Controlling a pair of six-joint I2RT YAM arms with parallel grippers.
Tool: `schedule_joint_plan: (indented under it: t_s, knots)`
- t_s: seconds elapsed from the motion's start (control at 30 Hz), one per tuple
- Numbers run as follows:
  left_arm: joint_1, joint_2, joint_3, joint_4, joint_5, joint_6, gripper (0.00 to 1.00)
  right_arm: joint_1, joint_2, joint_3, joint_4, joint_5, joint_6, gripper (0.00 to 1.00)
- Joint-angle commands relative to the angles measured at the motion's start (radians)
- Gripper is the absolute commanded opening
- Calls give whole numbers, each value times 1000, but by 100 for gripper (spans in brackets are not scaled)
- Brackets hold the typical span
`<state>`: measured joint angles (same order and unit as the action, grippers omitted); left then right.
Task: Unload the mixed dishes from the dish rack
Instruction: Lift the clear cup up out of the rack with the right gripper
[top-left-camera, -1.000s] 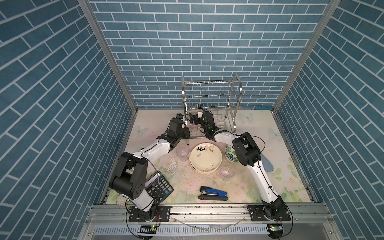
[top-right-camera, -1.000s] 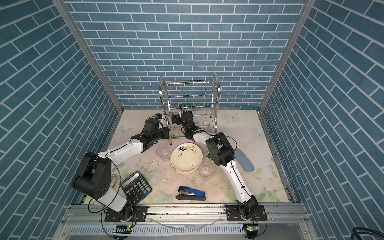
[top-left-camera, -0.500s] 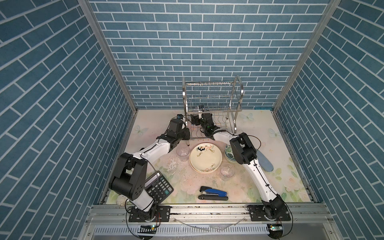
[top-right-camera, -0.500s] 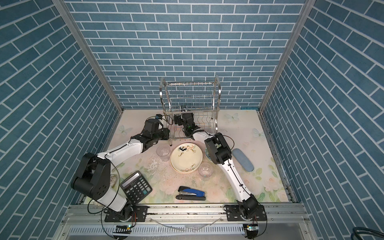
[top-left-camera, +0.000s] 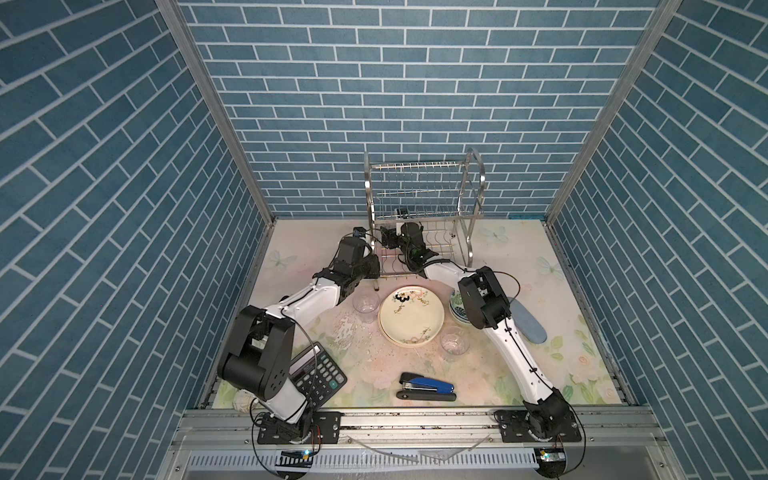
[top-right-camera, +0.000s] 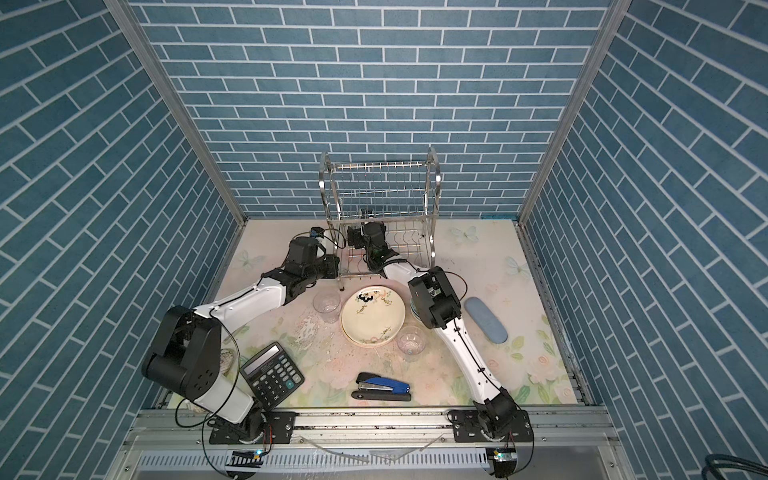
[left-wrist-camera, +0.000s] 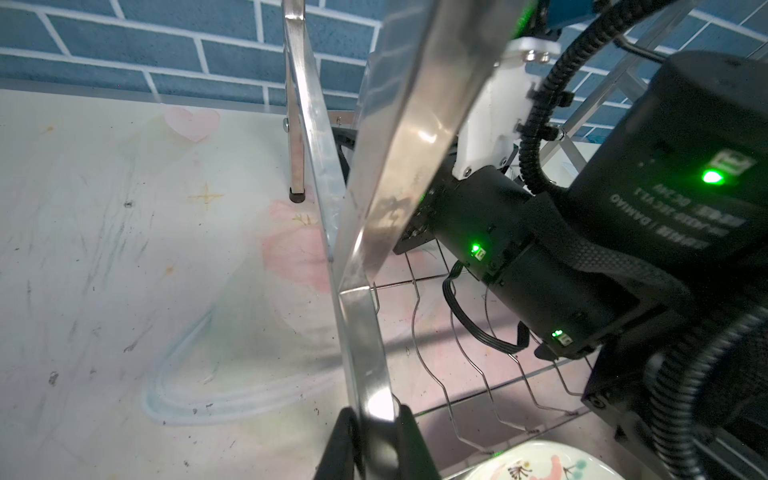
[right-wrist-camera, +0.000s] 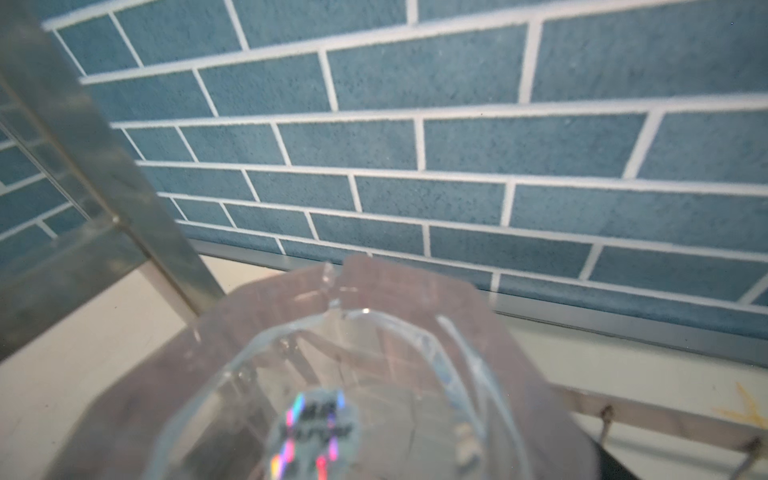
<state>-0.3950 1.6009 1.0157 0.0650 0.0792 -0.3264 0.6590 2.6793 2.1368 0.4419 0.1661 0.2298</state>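
The dish rack (top-left-camera: 424, 195) (top-right-camera: 374, 191) stands at the back wall, and both its wire shelves look bare in both top views. My left gripper (top-left-camera: 375, 269) (left-wrist-camera: 376, 440) is shut on the rack's front left steel upright (left-wrist-camera: 361, 324). My right gripper (top-left-camera: 390, 237) (top-right-camera: 353, 237) reaches into the lower tier. A clear tumbler (right-wrist-camera: 332, 395) with a shiny sticker fills the bottom of the right wrist view and hides the jaws. On the table lie stacked plates, cream floral on top (top-left-camera: 411, 316), two tumblers (top-left-camera: 365, 305) (top-left-camera: 454, 347) and stacked bowls (top-left-camera: 455, 303).
A black calculator (top-left-camera: 318, 374) lies at the front left by the left arm's base. A blue stapler (top-left-camera: 426, 386) lies at the front middle. A blue-grey oval case (top-left-camera: 525, 324) lies right of the right arm. Brick walls close in three sides.
The right arm's elbow has shifted left and toward the rack, pushing its gripper further into the lower tier. The left arm has held still on the rack upright.
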Motion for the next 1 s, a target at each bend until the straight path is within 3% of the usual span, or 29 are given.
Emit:
schedule_joint_plan:
  t_s: [0.0,0.37,0.57,0.67,0.97]
  knots:
    - [-25,-35,-11,-16,103,64,2,-43,21,58,1,5,20,78]
    - [-25,-27,-9,-17,101,64,2,-42,-22,-34,48,-23,49,29]
    - [-26,-24,-9,-17,94,64,2,-42,-94,-151,106,-33,117,7]
    - [-26,-24,-9,-16,93,64,2,-42,-135,-235,174,-31,170,0]
    - [-25,-18,-8,-17,85,64,2,-43,-221,-407,351,-59,347,0]
